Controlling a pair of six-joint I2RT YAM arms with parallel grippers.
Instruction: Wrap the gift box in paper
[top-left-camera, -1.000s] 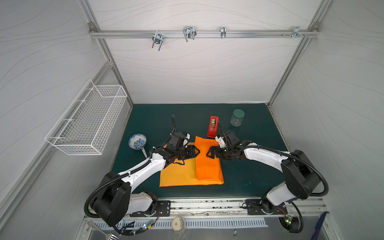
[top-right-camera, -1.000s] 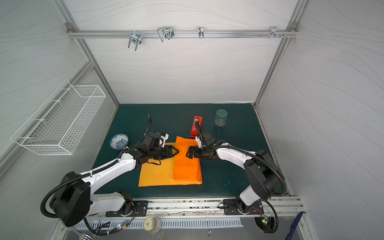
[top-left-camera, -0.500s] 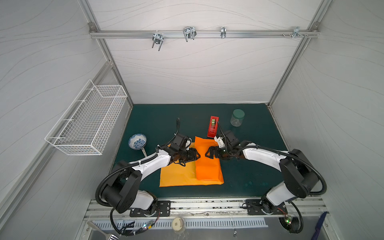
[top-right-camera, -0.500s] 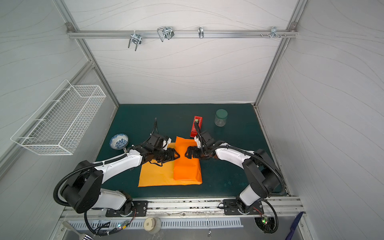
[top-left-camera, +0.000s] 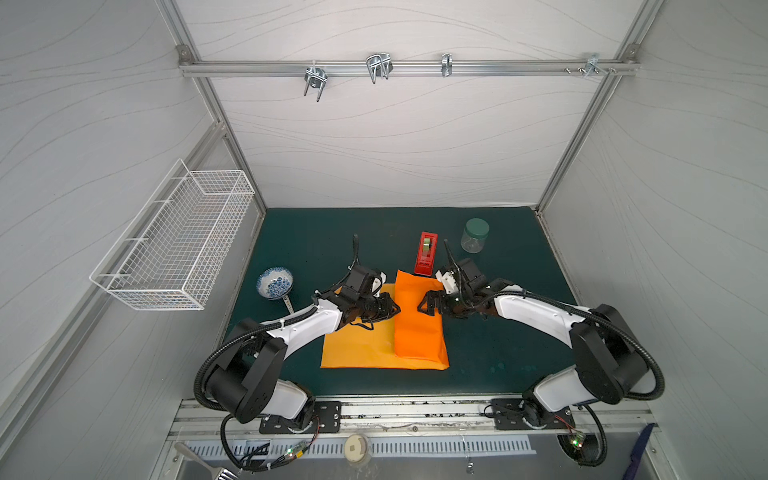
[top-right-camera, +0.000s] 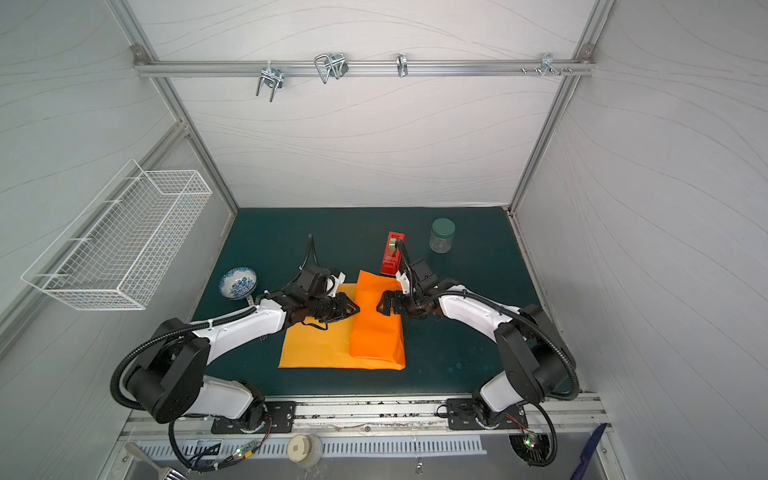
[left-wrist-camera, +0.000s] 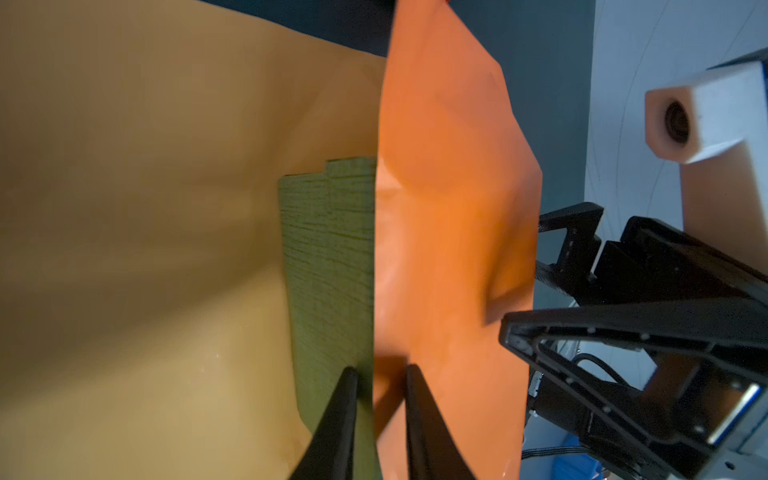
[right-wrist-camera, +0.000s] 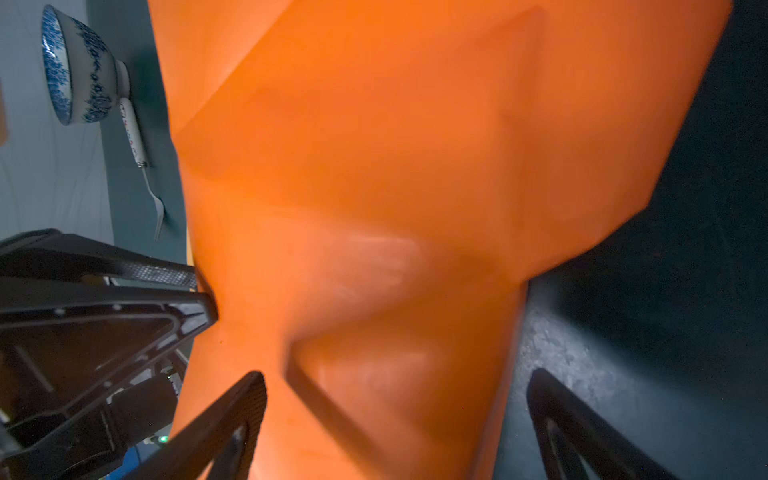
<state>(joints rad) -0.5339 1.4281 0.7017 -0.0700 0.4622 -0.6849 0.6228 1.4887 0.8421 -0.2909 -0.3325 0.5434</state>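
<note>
Paper (top-left-camera: 415, 324): bright orange on the folded-over flap, yellower orange on the flat part. Box (left-wrist-camera: 328, 257): olive green, fine lined grain. Tape dispenser (top-left-camera: 427, 253): red. Jar (top-left-camera: 474, 235): clear, dark green lid. Bowl (top-left-camera: 274, 282): white with blue pattern. Mat (top-left-camera: 498, 353): dark teal.

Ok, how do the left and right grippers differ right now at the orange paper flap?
On the left gripper the jaws are nearly together; on the right gripper they are spread wide. The left gripper straddles the folded flap's free edge on the orange paper sheet, beside the exposed olive-green textured gift box; the right gripper is over the flap's opposite side, gripping nothing. Both sit low, facing each other across the flap.
</note>
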